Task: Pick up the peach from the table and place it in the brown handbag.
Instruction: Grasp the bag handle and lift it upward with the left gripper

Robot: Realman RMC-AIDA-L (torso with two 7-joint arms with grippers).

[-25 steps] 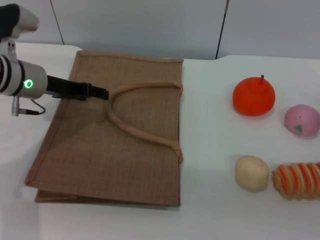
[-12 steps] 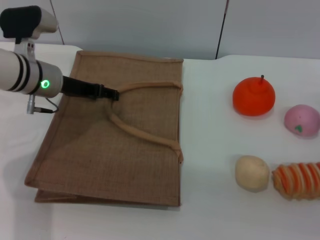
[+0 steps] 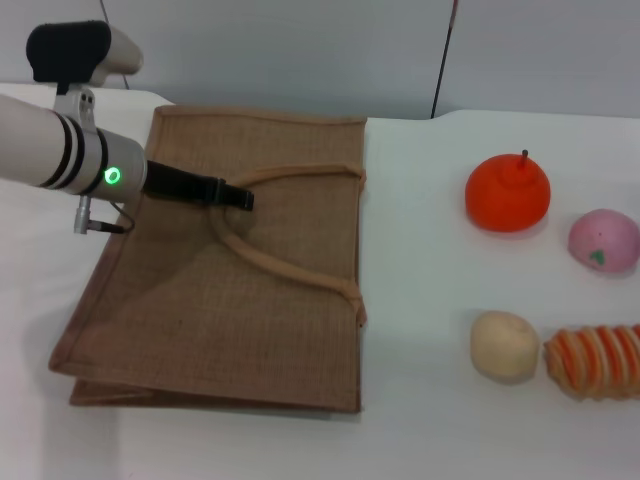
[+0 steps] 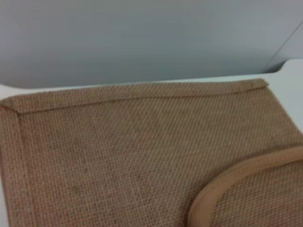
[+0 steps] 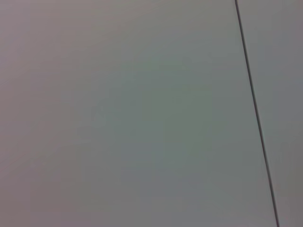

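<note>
- Where the head view looks down on the white surface (image 3: 420, 300), the large flat tan-brown jute handbag (image 3: 180, 320) lies on the left, its lighter looped handles (image 3: 285, 270) spread across its upper face.
- Head view, left arm: the left gripper (image 3: 232, 196), a dark slim tip on a white forearm with a green light, reaches in from the left and sits over the handbag at the bend of the handle loop; whether its jaws are wide or narrow cannot be told, nor whether they touch the handle.
- Head view, right side: the small round pale-pink peach (image 3: 604, 241) with a green leaf mark rests on the surface near the right edge, well apart from the handbag. An orange-red stemmed fruit (image 3: 508, 193) stands just beside it toward the bag; nearer the camera lie a beige ball (image 3: 505, 345) and an orange-and-cream striped roll (image 3: 595, 361), touching or nearly so.
- Left wrist view: close woven jute of the handbag (image 4: 118, 151), its stitched edge, and a curve of the pale handle (image 4: 227, 184).
- Right wrist view: only a plain grey wall panel (image 5: 123, 113) with one dark seam; the right gripper appears in no view.
</note>
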